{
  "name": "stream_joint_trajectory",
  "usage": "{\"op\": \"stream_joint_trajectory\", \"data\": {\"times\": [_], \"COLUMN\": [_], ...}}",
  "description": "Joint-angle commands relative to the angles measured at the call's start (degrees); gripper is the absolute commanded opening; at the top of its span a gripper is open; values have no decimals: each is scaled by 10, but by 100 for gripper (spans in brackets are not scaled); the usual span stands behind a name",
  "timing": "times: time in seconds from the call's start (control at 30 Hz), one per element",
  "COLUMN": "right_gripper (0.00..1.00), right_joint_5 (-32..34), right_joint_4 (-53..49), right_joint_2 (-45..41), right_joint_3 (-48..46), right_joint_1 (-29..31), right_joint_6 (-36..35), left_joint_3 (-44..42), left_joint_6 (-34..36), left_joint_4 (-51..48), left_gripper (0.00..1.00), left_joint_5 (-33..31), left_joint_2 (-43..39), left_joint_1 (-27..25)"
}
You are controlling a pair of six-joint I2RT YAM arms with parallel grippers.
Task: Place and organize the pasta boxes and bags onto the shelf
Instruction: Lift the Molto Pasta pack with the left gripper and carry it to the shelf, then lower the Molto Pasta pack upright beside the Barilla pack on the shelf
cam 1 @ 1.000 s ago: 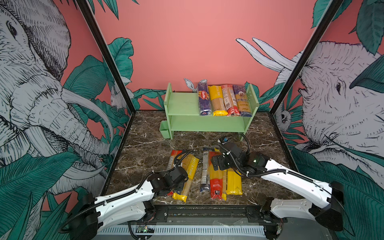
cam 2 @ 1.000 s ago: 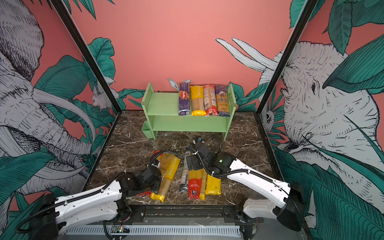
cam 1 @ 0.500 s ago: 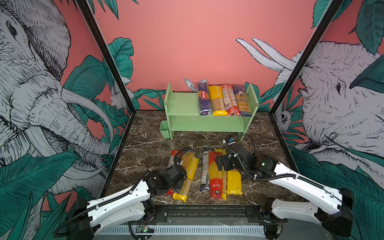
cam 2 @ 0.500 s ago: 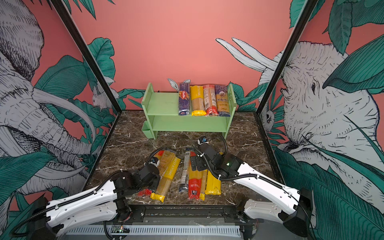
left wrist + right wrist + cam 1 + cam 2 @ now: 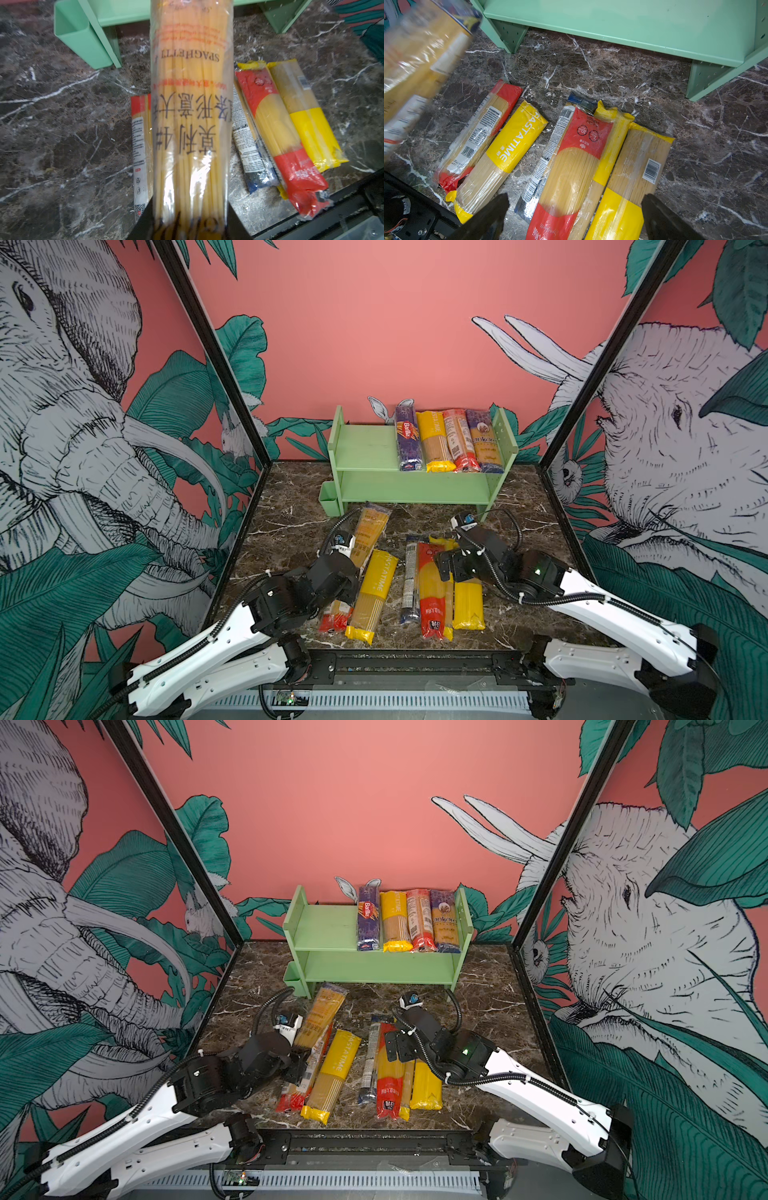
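In the left wrist view, the left fingers [image 5: 145, 226] are pinching the near end of a clear spaghetti pack [image 5: 191, 124], one on each side. The pack appears to be riding clear of the worktop [image 5: 62, 124]. Its far end is pointing at the shelf [image 5: 124, 12], close to the green cup [image 5: 81, 39].

In the right wrist view, the right fingers [image 5: 488, 220] are standing spread wide and gripping nothing. They are hovering over a red-topped pack [image 5: 575, 166], which is lying against its yellow-banded neighbours. A PASTATIME pack [image 5: 512, 145] is lying just beside that cluster.

In both top views, the shelf is standing at 12 o'clock on the worktop. Four packs are lying side by side on the 3 o'clock part of its upper tier, and the Barilla pack [image 5: 408, 441] is the one nearest the bare boards. The loose packs are lying at 6 o'clock, with the held pack slanting from about 7 o'clock towards 12.

The step in hand looks like carrying this pack to the shelf. The next move calls for lifting it above the upper tier's front edge and turning it parallel with the Barilla pack. It then goes down at that pack's 9 o'clock side, and only then should the fingers spread.
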Motion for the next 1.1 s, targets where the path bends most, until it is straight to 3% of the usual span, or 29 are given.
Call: {"op": "stream_joint_trajectory", "data": {"times": [0.0, 0.17, 0.33, 0.43, 0.53, 0.7, 0.93, 1.07], "right_gripper": [99, 99, 99, 99, 99, 99, 99, 99], "right_joint_5": [18, 21, 22, 14, 11, 5, -9, -27], "right_joint_4": [-6, -12, -15, -17, -17, -25, -40, -40], "right_joint_2": [-25, -45, -57, -59, -63, -65, -74, -78], "right_joint_3": [21, 26, 30, 39, 45, 54, 53, 45], "right_joint_1": [-4, -10, -26, -37, -45, -68, -118, -148], "right_joint_6": [-12, -21, -38, -45, -52, -64, -82, -89], "left_joint_3": [93, 224, 397, 496, 569, 712, 982, 976], "left_joint_6": [23, 59, 125, 153, 168, 135, 123, 101], "left_joint_4": [15, -17, -50, -38, -7, 6, -57, -32], "left_gripper": [0, 0, 0, 0, 0, 0, 0, 0], "left_joint_5": [-59, -103, -172, -107, -91, -20, 0, 14], "left_joint_2": [4, 80, 220, 305, 383, 528, 731, 748], "left_joint_1": [-1, -1, 17, 82, 134, 218, 241, 256]}}
